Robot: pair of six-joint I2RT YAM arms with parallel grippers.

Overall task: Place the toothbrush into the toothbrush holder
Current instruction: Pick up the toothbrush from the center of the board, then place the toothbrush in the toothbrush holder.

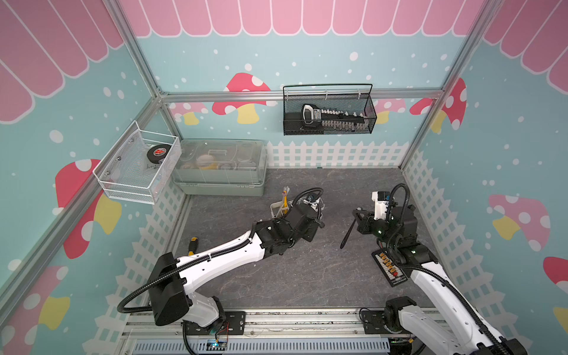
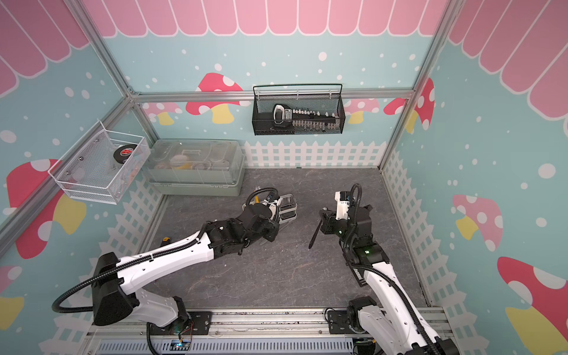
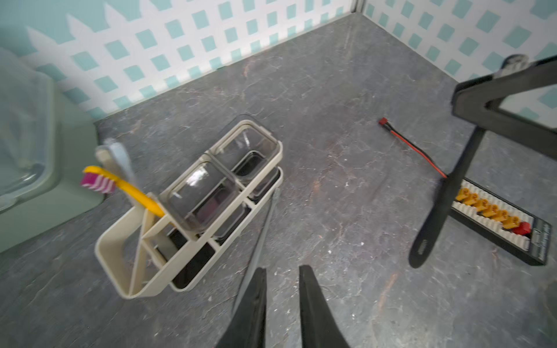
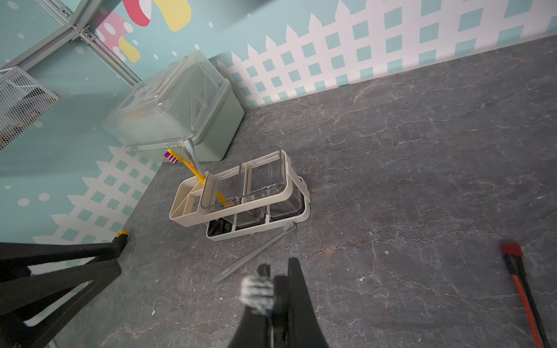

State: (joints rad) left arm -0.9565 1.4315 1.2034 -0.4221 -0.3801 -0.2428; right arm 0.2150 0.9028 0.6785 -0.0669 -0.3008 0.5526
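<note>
Grey tabletop; holder at centre, grey toothbrush flat at its 6 o'clock. Left claw slightly parted, empty. Right claw clamped on black toothbrush.

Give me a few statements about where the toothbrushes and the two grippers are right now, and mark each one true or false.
1. A yellow toothbrush stands in the toothbrush holder. True.
2. The left gripper is holding the grey toothbrush. False: the grey toothbrush lies on the table beside the holder, and the left gripper's jaws are apart with nothing between them.
3. The right gripper is shut on a black toothbrush. True.
4. The black mesh basket stands on the table. False: it hangs on the back wall, above the table.
</note>
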